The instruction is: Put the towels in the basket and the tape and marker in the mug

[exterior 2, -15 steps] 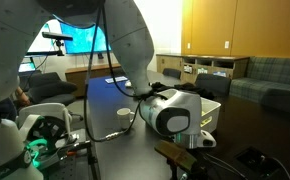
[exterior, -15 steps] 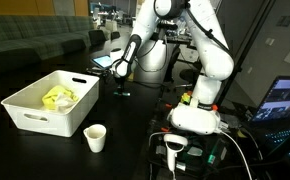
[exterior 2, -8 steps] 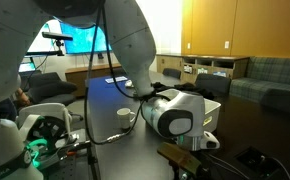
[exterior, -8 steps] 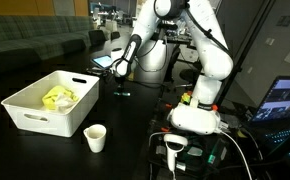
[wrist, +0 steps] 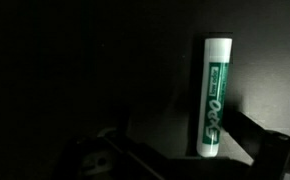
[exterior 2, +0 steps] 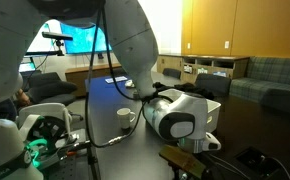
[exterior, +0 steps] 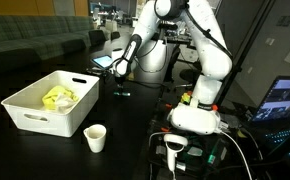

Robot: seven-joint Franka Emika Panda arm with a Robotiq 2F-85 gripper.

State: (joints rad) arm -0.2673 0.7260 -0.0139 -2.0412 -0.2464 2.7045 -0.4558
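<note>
In an exterior view the jaws are seen low over the far part of the dark surface (exterior: 135,125), at the end of the white arm (exterior: 200,50). Whether they are spread cannot be read there. Well apart from the jaws, toward the near edge, the basket (exterior: 30,118) is seen with the yellow towel (exterior: 57,97) already lying inside it. The white towel can be made out beside the yellow one, so the towel half of the task is judged at least partly done. The mug (exterior: 95,138) is found upright just beside the basket's near corner, also well apart from the jaws, and nothing is seen sticking out of it. In an exterior view filled by the arm's wrist, the mug (exterior 2: 125,117) is glimpsed beyond the arm, and the jaws are hidden. In the wrist view the jaws are shown spread and empty at the bottom edge. The marker (wrist: 216,95), white with green print, is seen on the surface just ahead of them, nearer one finger than the other and untouched. The tape is found in no view. The marker is judged yet to be gripped and carried to the mug.
</note>
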